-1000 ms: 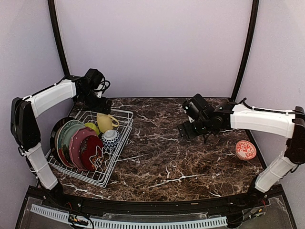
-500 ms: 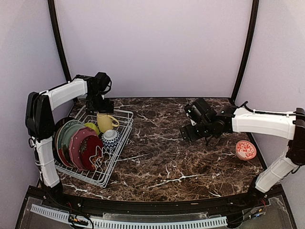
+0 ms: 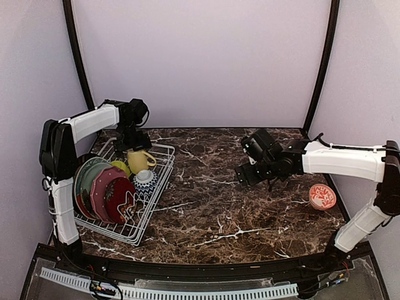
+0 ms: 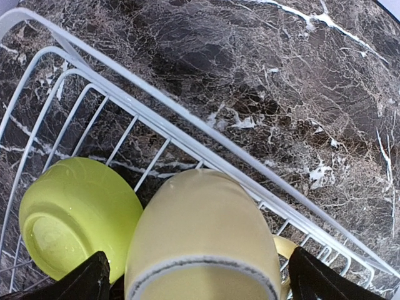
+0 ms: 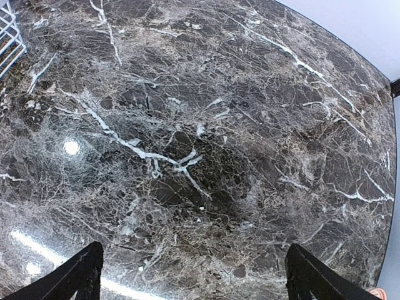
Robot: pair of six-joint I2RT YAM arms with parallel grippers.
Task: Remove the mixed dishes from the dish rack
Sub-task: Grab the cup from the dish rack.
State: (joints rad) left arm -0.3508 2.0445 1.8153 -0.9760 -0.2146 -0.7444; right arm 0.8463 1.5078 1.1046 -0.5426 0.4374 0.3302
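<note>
**Item 1, dish rack [image 3: 157,187].** It is sitting at the left of the table [image 3: 212,212], angled, with its near corner closest to the arm bases.

**Item 2, plates.** The dark red floral plate [image 3: 119,200], red-teal plate [image 3: 100,187] and pale green plate [image 3: 84,178] are standing on edge in the tines at the rack's near end, packed close together.

**Item 3, red-white bowl [image 3: 322,196].** It is resting on the marble at the right, well apart from the rack, so it is already unloaded.

**Item 4, blue-white bowl [image 3: 145,183].** It is sitting in the rack just beyond the plates.

**Item 5, right gripper [image 3: 250,172].** It is hovering over bare marble at mid-table. The jaws are spread and holding nothing. The forearm is reaching in from the right, nearly level.

**Item 6, lime-green bowl [image 4: 75,215] and pale yellow mug [image 4: 203,237].** They are lying tipped and touching each other at the rack's far end. The mug's handle is pointing towards the side wire.

**Item 7, left gripper [image 3: 131,139].** It is hanging above the mug with the jaws released. One finger is showing on each side of the mug in the wrist view.

- Risk, as a judgement: the glazed round body is likely to slip if pinched high.
- A descending finger could wedge against the bowl or snag a wire, dragging the rack.
- The handle may catch on the wire when lifting.
- Pose: the upper arm is rising at the left edge, the forearm is stretching towards the far wall, and the wrist is bending steeply downward.
</note>
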